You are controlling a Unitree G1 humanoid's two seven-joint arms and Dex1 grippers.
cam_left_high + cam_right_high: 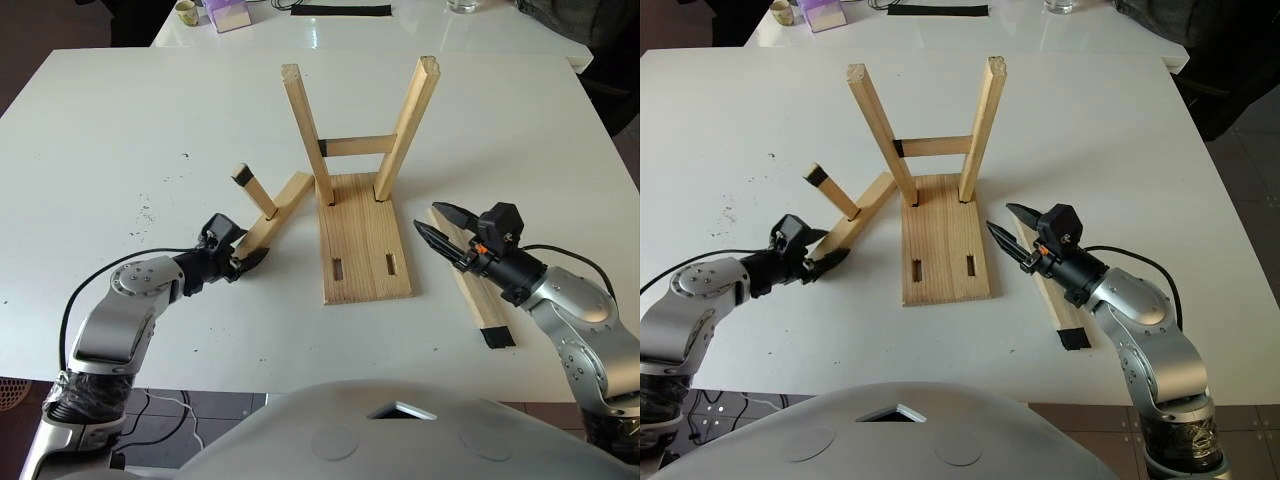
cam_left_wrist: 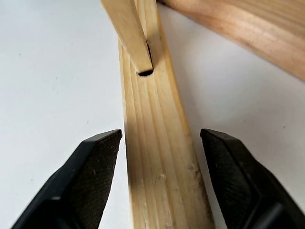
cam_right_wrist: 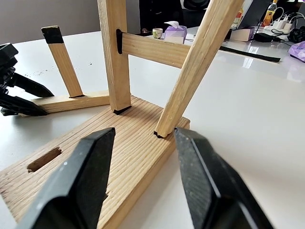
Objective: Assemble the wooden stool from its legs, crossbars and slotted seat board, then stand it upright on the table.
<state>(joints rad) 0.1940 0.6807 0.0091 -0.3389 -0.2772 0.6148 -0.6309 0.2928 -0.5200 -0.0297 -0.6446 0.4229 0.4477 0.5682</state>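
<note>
1. The white table (image 1: 110,140) carries all the parts, loose or joined.
2. The seat board (image 1: 365,235) lies flat mid-table, underside up, so legs can be pushed down into it. It is pale, ribbed wood, and the two slots (image 1: 338,268) at its near end are unfilled.
3. Two legs (image 1: 308,130) stand in the far slots, splayed apart, tied by a crossbar (image 1: 358,146) with dark marks at the joints. By my reckoning the stool is about half built.
4. A spare leg (image 1: 482,305) with a black-taped end lies right of the board, under the right arm.
5. Another leg (image 1: 280,208) lies left of the board, its far end near the board's corner, a short black-tipped crossbar (image 1: 256,192) plugged in and sticking up.
6. The right gripper (image 1: 425,217) hovers partly open above the spare leg, aimed at the board, holding nothing.
7. The left gripper (image 1: 252,262) straddles the left leg's near end, fingers parted with gaps either side, likely lined up to pinch it.
</note>
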